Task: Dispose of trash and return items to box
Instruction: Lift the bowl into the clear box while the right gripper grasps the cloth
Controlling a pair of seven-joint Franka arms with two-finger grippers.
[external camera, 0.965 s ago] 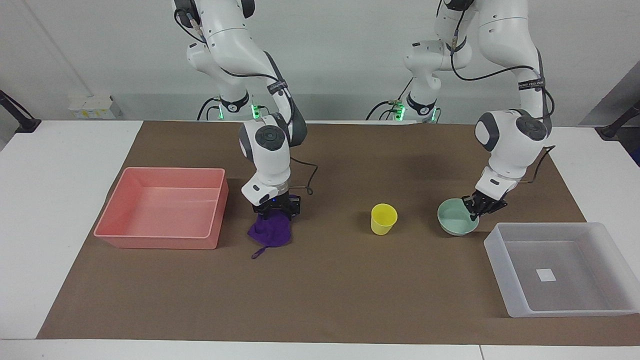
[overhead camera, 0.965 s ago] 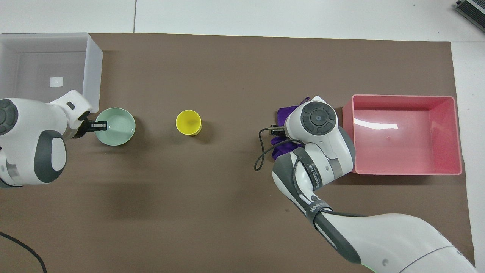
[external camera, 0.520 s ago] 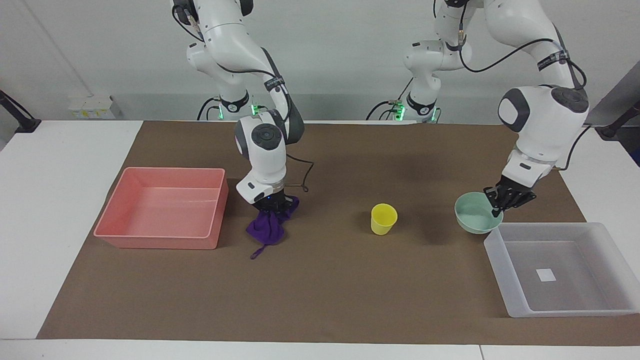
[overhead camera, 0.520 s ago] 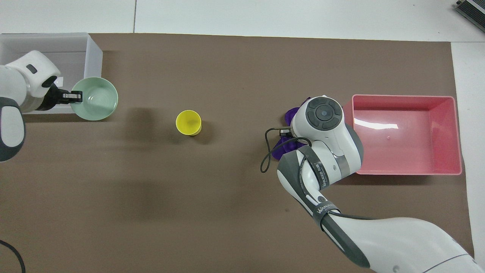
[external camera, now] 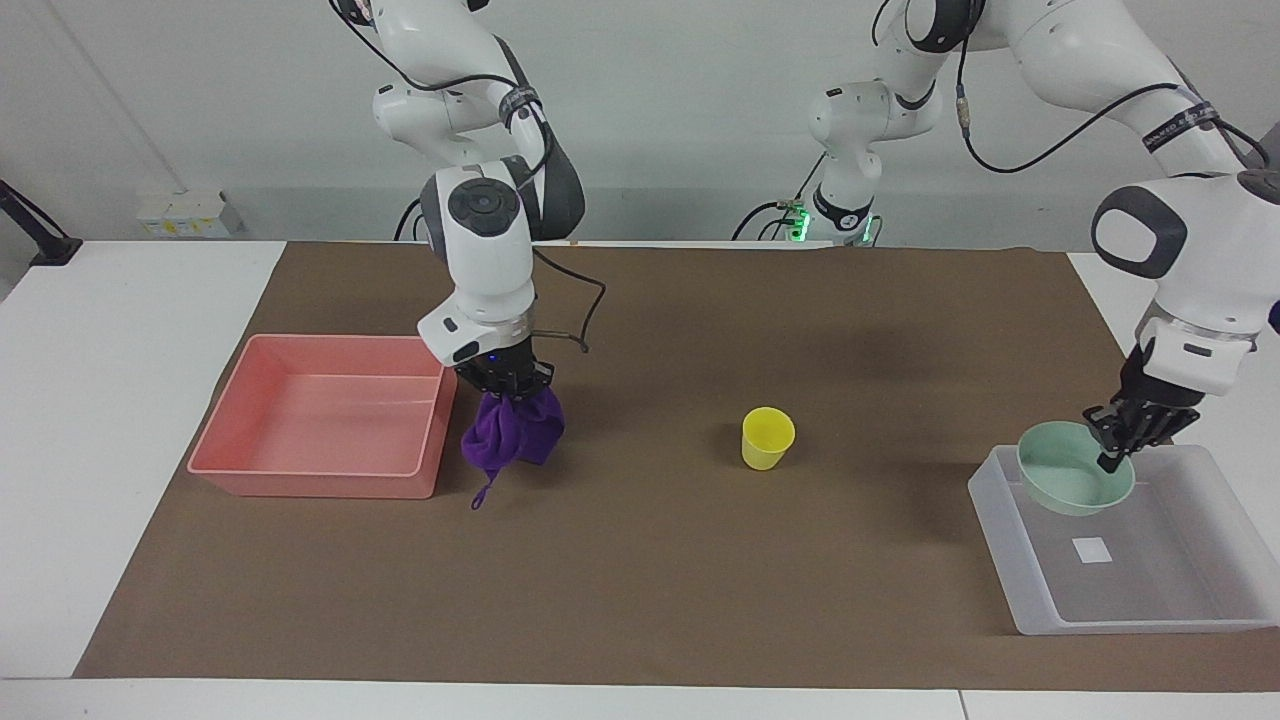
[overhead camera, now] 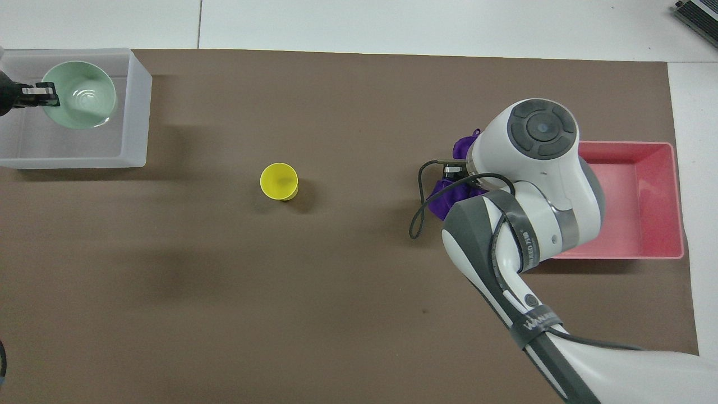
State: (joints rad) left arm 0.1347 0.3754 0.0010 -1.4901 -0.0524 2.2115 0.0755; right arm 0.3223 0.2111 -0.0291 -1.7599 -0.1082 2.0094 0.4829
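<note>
Facing me, brown paper is covering the table: my right gripper (external camera: pixel 512 386) is pinching the purple rag (external camera: pixel 512 435), dangling beside the pink tray (external camera: pixel 330 480). Overhead, my left gripper (overhead camera: pixel 46 94) is clamping the green bowl (overhead camera: pixel 79 94) over the clear box (overhead camera: pixel 134 112), the yellow cup (overhead camera: pixel 279 180) sitting between box and tray.

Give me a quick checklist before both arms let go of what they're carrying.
1. Left gripper shut on the mint-green shallow bowl: ok.
2. Bowl over the translucent whitish plastic box: ok. Resting on its floor: not yet.
3. Right gripper shut on the purple cloth rag: ok.
4. Rag over the pink rectangular tray: not ok; it hangs over the brown mat beside the tray's wall.
5. Rag lifted off the mat: ok, though its loop tag hangs low.
6. Small yellow plastic cup upright on the mat between the arms, out of both paths: ok.
</note>
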